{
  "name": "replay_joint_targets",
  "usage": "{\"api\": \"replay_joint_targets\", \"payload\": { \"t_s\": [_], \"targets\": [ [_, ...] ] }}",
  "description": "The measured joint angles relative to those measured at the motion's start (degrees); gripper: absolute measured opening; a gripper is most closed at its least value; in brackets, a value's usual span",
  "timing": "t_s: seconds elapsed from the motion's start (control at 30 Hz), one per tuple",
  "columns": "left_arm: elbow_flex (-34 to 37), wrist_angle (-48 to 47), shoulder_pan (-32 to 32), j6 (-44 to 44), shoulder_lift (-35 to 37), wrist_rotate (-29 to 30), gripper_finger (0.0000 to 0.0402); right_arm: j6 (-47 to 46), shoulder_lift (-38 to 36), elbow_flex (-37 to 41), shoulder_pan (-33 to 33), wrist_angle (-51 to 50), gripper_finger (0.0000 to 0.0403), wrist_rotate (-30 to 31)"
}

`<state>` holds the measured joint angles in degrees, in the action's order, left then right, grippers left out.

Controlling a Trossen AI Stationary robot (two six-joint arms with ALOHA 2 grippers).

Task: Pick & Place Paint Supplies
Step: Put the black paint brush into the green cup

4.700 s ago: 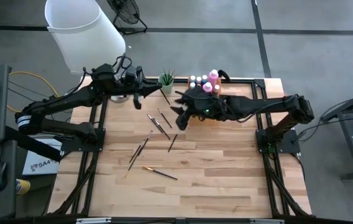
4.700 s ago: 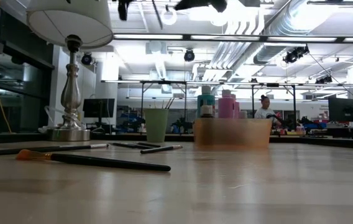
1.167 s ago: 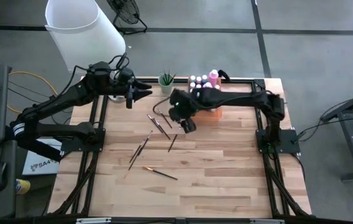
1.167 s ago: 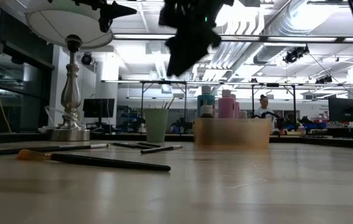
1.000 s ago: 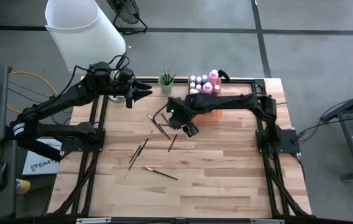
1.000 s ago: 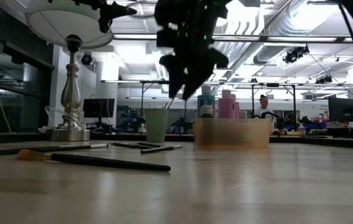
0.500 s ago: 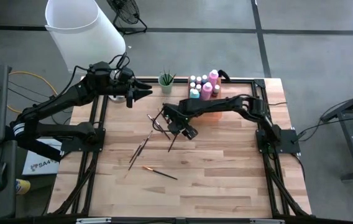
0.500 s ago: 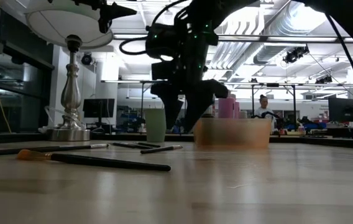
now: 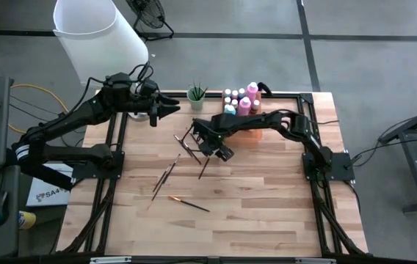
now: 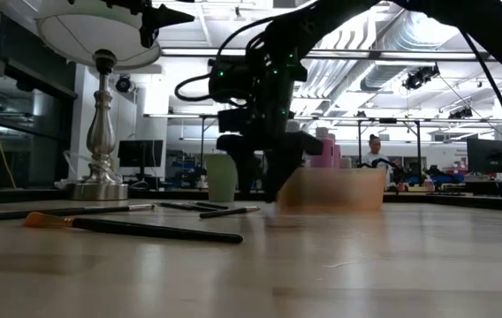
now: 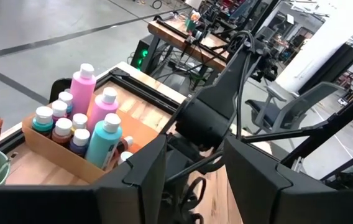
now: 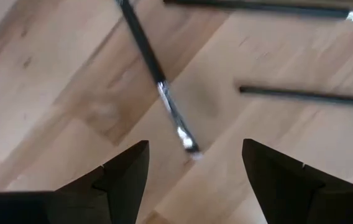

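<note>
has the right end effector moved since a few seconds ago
Yes. The right end effector has dropped from beside the bottle box toward the brushes left of it.

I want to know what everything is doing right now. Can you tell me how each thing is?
Right end effector: open, low over a paintbrush lying flat.
Left end effector: open, empty, raised near the green cup.
Green cup: upright, holding brushes.
Paint bottles: upright in the cardboard box.
Orange-tipped brush: lying flat.

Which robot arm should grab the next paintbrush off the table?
Probably the right one. Its claw is open, low over the table with a paintbrush between its fingers. The left claw hangs up by the lampshade, away from the loose brushes.
</note>
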<state>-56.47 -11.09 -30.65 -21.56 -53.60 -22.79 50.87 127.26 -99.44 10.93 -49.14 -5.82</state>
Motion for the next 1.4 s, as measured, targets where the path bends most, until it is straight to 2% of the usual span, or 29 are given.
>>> {"api": "replay_joint_targets", "payload": {
  "t_s": [0.67, 0.8, 1.13, 1.4],
  "targets": [
    [-0.07, -1.57, 0.0, 0.22, -0.01, 0.87, 0.0159, -0.08, 2.27, -0.02, 0.09, 0.44, 0.0244, -0.79],
    [-0.07, -1.57, 0.0, 0.23, -0.01, 0.87, 0.0159, -0.52, 2.34, -0.02, 0.09, -0.4, 0.0214, -1.56],
    [-0.07, -2.4, 0.0, 0.22, -0.01, 0.87, 0.0159, -2.94, 2.38, -0.01, -0.15, -2.68, 0.0106, -1.35],
    [-0.07, -2.41, 0.0, 0.22, -0.01, 0.85, 0.0159, -6.13, 2.4, 0.0, -0.18, -3.54, 0.005, -0.78]
  ]
}}
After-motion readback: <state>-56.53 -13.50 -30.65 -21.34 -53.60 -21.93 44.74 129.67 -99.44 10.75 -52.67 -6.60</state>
